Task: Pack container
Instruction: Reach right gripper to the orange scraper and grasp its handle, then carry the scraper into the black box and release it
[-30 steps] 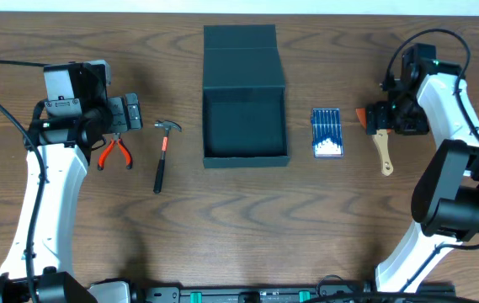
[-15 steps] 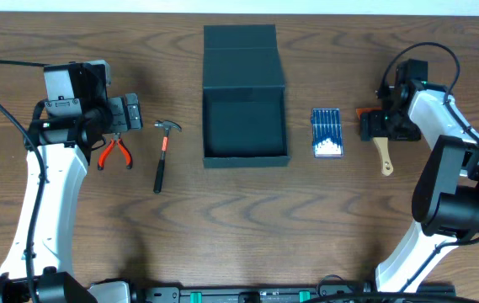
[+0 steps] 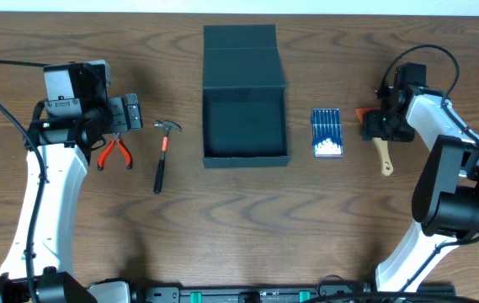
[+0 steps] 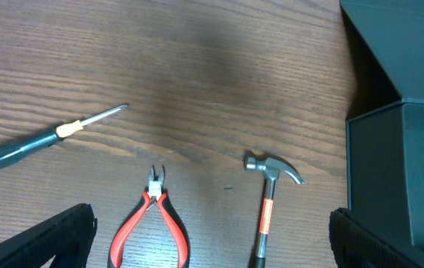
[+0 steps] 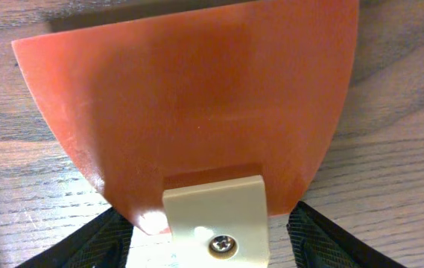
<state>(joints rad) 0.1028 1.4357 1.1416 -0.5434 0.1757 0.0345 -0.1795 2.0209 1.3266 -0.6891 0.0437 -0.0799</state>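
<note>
Two arms flank the table in the overhead view. The container (image 3: 245, 122) sits at centre, its lid flap open toward the far edge. A hammer (image 3: 162, 156) and pliers (image 3: 114, 152) lie on the left arm's side, a blue tool set (image 3: 327, 132) and a scraper (image 3: 383, 156) on the right arm's.

From the left wrist, we see the left gripper (image 4: 212, 223) spread wide above the pliers and hammer, with a screwdriver (image 4: 44, 139) beyond.

From the right wrist, the right gripper (image 5: 212, 223) straddles the scraper's handle, narrowly parted, with a sliver of gap on each side.
</note>
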